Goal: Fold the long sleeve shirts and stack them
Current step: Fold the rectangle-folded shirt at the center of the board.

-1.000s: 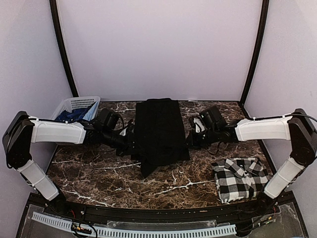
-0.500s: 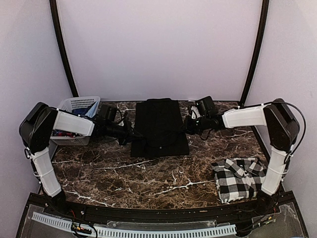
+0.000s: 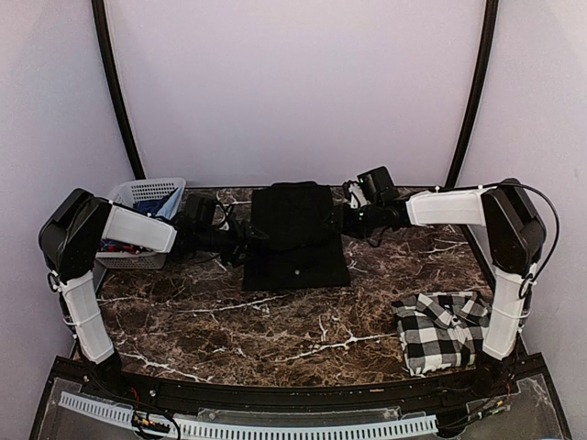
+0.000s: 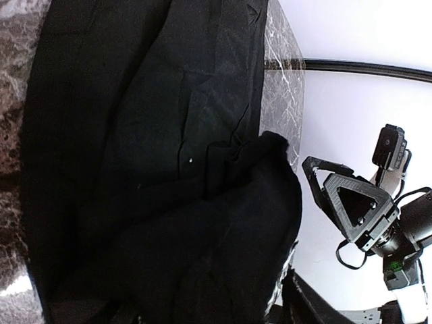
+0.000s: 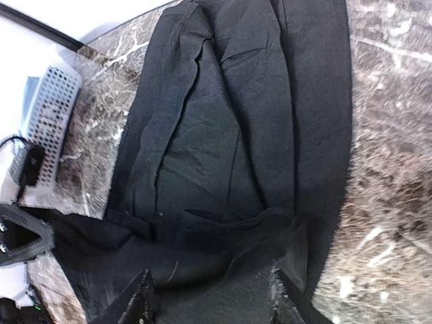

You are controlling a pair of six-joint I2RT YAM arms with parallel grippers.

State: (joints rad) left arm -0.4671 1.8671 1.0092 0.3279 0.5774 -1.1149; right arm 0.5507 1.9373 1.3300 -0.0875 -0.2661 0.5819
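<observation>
Black shirt (image 3: 295, 240) folded on the worktop (image 3: 183, 312), checked shirt (image 3: 442, 330) well apart.
Right fingers (image 5: 144, 300) released, spread over the cloth; left fingers (image 3: 240, 244) released too.

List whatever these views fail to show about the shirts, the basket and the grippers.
- Left gripper: in the top view it is black against the black shirt. In the left wrist view its fingers stand apart at the dark bottom edge, so the jaws are open.
- Basket: in the top view the left arm covers its near part, and the contents are too small to name.
- Checked shirt: in the top view the right arm hides its right edge.
</observation>
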